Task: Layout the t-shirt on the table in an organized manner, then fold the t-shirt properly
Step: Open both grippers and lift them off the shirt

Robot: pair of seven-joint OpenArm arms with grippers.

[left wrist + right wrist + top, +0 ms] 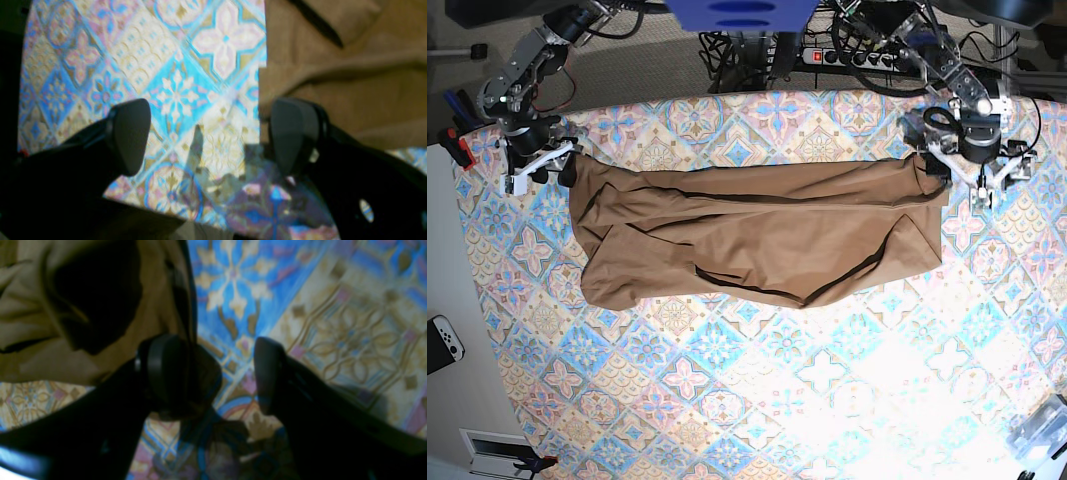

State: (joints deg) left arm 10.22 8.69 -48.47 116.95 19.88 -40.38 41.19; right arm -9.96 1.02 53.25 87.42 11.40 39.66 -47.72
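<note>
While the garment lies stretched between both arms, the scene reads as follows, largest thing first.

Table (757, 400): patterned blue, pink and cream cloth, bare across the near half in the base view.

T-shirt (757, 235): tan-brown, lying on the far half of the table as a long band. Its long axis runs side to side across the base view, one end at each arm. It is not flat: deep folds run along its length and the lower edge is doubled over. Which end is collar and which is hem cannot be told.

Left gripper (210, 136): at the shirt's end on the base view's right. Jaws wide apart with nothing between them but tablecloth; one fingertip (293, 130) sits right at the fabric's edge.

Right gripper (233, 373): at the other end. Jaws apart; a fingertip (166, 366) overlaps the dark-seamed edge of the cloth, but only an edge of fabric shows in part of the gap, so it seems to hold nothing.

Stage, as a judgement: the spreading-out part looks unfinished, and folding has not begun.

Risk one: closing where the jaws now stand would likely catch only tablecloth, or a single thin edge that slips out.

Risk two: pinching through the doubled layers would drag the creases along and not open them.

Risk three: uneven pulls from the two ends would skew the band, leaving a crooked base for any fold.
</note>
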